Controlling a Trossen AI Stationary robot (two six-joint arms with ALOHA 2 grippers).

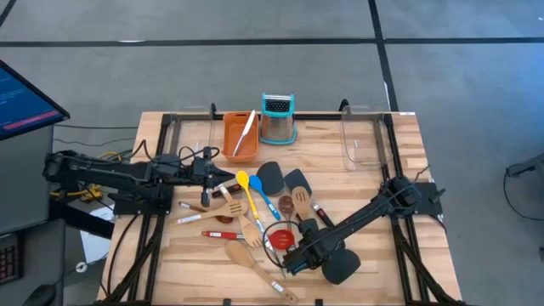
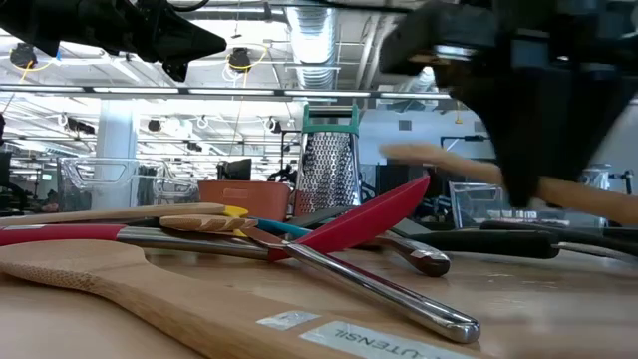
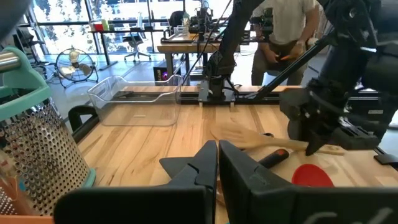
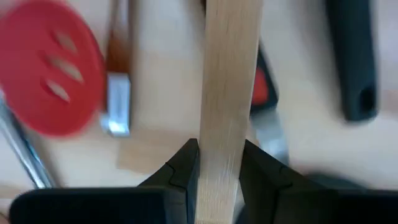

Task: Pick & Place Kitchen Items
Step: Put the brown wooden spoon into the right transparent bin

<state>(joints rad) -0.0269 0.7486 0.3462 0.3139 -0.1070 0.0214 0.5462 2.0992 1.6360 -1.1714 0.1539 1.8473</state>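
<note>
I am watching my right gripper (image 4: 219, 163) clamping a pale wooden handle (image 4: 225, 93) between its two dark fingers (image 4: 180, 171) — the fingers are pressing both edges of the wood, so it is grasping that utensil. In the low view the same wooden utensil (image 2: 449, 160) is hanging above the tabletop, running level under the gripper. Just past the fingertips, on the table below, a red slotted spoon head (image 4: 53, 74) is lying to one side of the handle and a black handle (image 4: 354, 56) to the other.

From above, the right gripper (image 1: 299, 255) is sitting over the near edge of the utensil pile, with the red spoon (image 1: 281, 236) touching-close beside it and a black turner head (image 1: 340, 265) just on its other side. Beyond it, toward the far side, the remaining kitchen items (image 1: 246, 208) are lying scattered and overlapping — wooden spatulas, a yellow spoon (image 1: 244, 180), a blue-handled tool and black turners.

Farther still, my left gripper (image 1: 223, 172) is waiting clenched and empty beside the pile, near the orange tray (image 1: 235, 136), which is holding one pale utensil. The steel box grater (image 1: 277, 119) is standing upright just beside the tray. A person (image 3: 283, 31) is standing beyond the table.
</note>
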